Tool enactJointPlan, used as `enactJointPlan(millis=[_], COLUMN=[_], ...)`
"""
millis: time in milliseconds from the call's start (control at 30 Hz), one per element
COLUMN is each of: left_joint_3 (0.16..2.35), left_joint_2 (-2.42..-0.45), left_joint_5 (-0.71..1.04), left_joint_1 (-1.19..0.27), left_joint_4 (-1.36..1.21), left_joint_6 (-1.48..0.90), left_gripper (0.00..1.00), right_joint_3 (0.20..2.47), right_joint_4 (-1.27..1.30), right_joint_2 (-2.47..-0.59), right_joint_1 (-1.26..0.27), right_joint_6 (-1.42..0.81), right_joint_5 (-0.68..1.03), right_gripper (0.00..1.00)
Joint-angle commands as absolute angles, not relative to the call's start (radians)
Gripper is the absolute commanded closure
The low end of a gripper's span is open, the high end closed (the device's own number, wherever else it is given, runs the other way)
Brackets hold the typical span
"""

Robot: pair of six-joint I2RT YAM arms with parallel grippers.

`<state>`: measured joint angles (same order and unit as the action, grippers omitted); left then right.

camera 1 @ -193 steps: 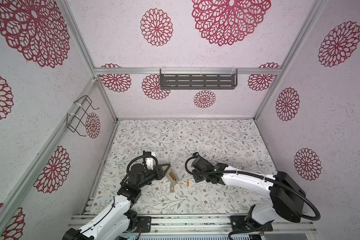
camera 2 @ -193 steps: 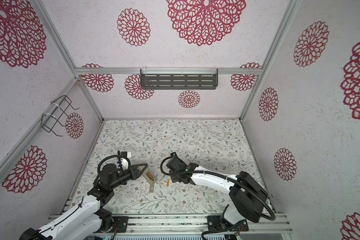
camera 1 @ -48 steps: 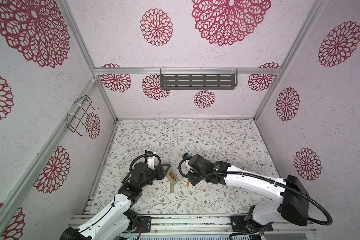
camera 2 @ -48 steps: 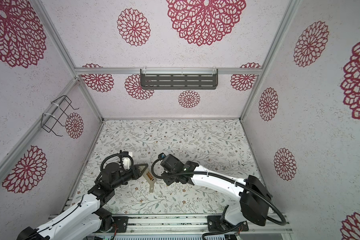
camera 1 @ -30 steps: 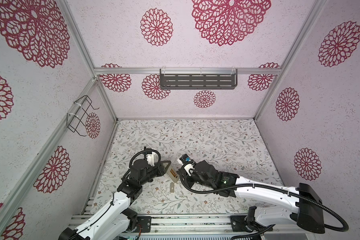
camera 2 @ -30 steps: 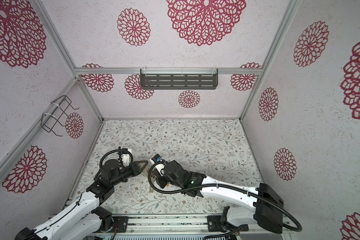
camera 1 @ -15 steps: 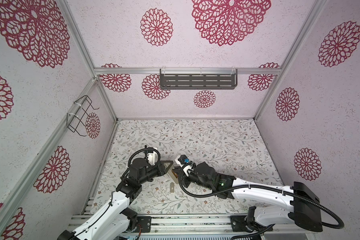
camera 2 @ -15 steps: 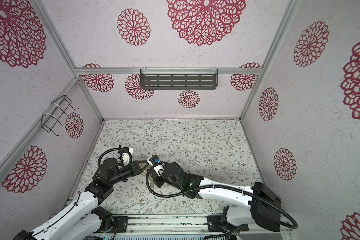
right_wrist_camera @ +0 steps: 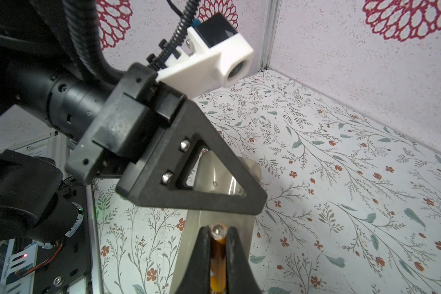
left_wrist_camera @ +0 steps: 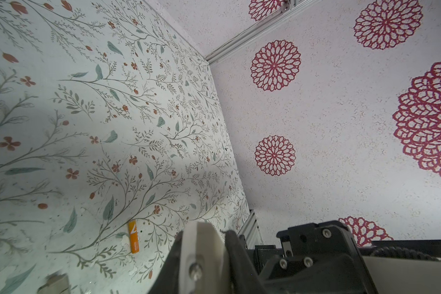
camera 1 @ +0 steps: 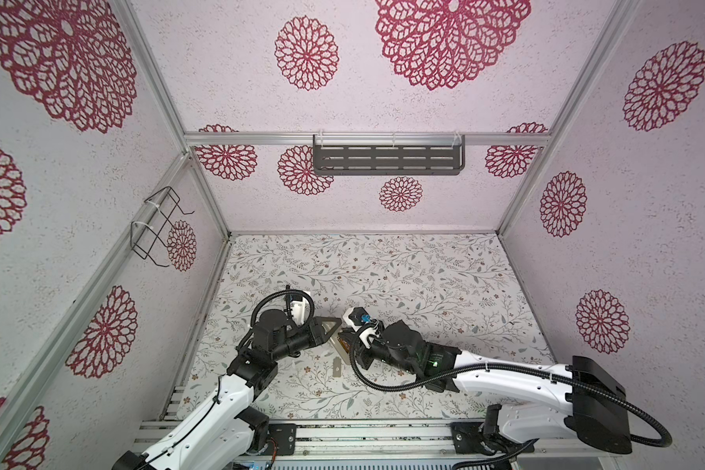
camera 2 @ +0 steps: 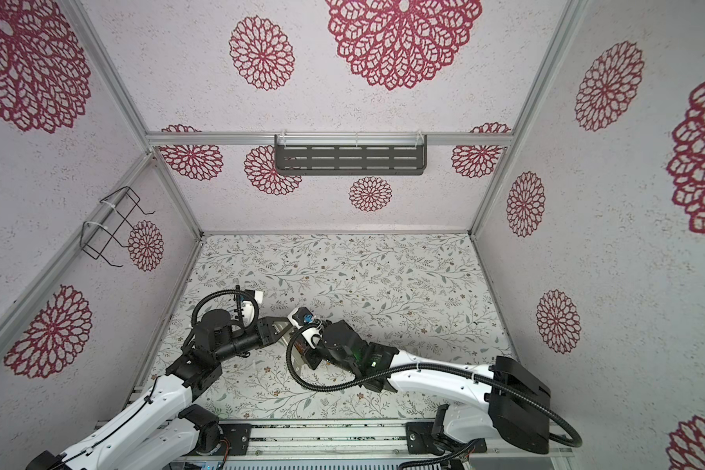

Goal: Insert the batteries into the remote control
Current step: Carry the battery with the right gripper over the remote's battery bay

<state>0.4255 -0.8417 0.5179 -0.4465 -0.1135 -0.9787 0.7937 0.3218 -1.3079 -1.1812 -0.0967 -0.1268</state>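
Observation:
My left gripper [left_wrist_camera: 204,229] is shut on the remote control [right_wrist_camera: 194,239], which it holds off the mat with its open battery bay towards the right wrist camera. The remote [camera 1: 338,345] shows in both top views between the two grippers. My right gripper [right_wrist_camera: 218,230] is shut on an orange battery [right_wrist_camera: 218,252], whose pale tip points at the remote's back, right against it. In a top view the right gripper [camera 1: 349,342] is partly hidden under its wrist camera. A second orange battery [left_wrist_camera: 133,236] lies on the floral mat.
A small beige cover piece [camera 1: 336,366] lies on the mat just in front of the remote. The left gripper's black triangular finger [right_wrist_camera: 189,183] crosses the remote close to the held battery. A grey shelf [camera 1: 387,159] and a wire basket [camera 1: 155,226] hang on the walls.
The right arm has swung left, carrying its battery up to the remote. The left gripper has lifted and shifted the remote slightly towards the back. The cover piece has stayed where it lay.

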Motion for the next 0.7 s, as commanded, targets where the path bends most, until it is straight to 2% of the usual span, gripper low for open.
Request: enactJointPlan(millis=[0, 667], left_joint_3=[0.457, 0.485], left_joint_2=[-0.818, -0.786], left_joint_5=[0.548, 0.495], left_joint_1=[-0.446, -0.445], left_joint_4=[-0.137, -0.010], left_joint_6=[-0.983, -0.901], left_gripper=[1.00, 1.00], right_joint_3=[0.783, 0.786], right_joint_4=[0.351, 0.270], right_joint_2=[-1.291, -1.313], right_joint_1=[-1.181, -1.183], right_joint_6=[-0.080, -0.057], right_joint_5=[-0.152, -0.186], right_gripper=[1.00, 1.00])
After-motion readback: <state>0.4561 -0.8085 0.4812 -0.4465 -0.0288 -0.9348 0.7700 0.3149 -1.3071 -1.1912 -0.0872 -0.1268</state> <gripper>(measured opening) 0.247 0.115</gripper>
